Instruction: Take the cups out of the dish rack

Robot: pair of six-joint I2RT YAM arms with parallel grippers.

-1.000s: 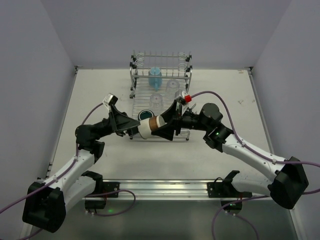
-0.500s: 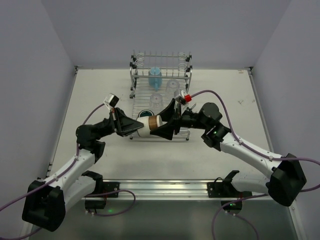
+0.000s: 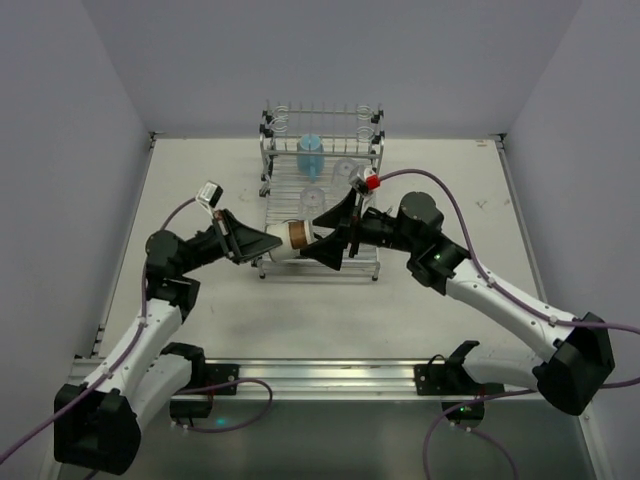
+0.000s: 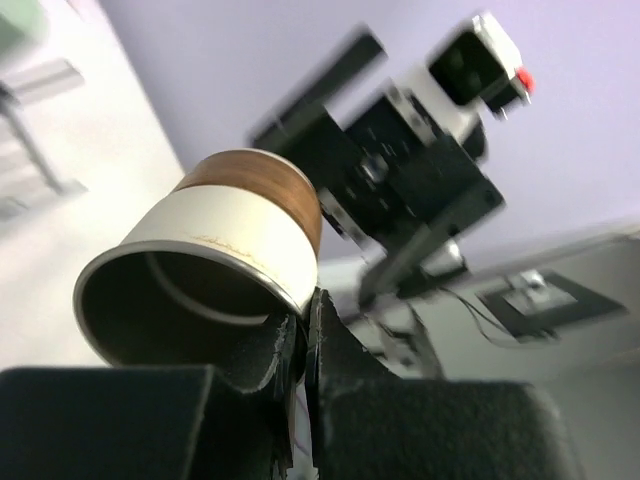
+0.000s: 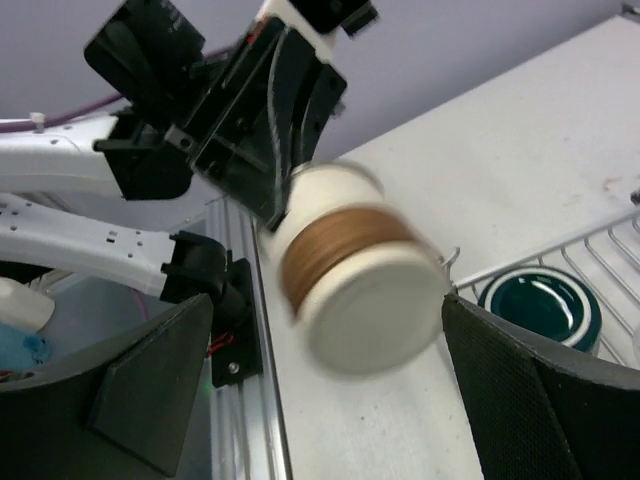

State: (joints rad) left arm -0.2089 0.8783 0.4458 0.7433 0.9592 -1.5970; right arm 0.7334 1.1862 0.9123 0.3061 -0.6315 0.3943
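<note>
**A:** How far along is the unloading?

**B:** Early, I'd judge. The brown-banded cup [image 3: 290, 238] is in the air, lying on its side over the front left part of the dish rack [image 3: 330, 185]. The left hand [image 3: 262, 243] pinches its rim, one finger inside and one outside. The right hand [image 3: 335, 232] is spread wide. Its fingers stand either side of the cup's base, and the wrist view shows a gap on the left side only.

**A:** And the others?

**B:** The light blue cup [image 3: 310, 155], a clear tumbler [image 3: 345, 168], a second clear tumbler [image 3: 313, 198] and the dark teal mug [image 5: 540, 305] all sit in the rack. I see no cup set down on the surface [image 3: 200, 180].

**A:** Is there room to put this one down?

**B:** Plenty to the left of the rack, and some in front of it before the arms' bases. The tight spots are close in. The right hand is just beside the cup, and the rack's front wires lie under it. The left wall [image 3: 70, 200] bounds the open side, well apart from the cup.
</note>
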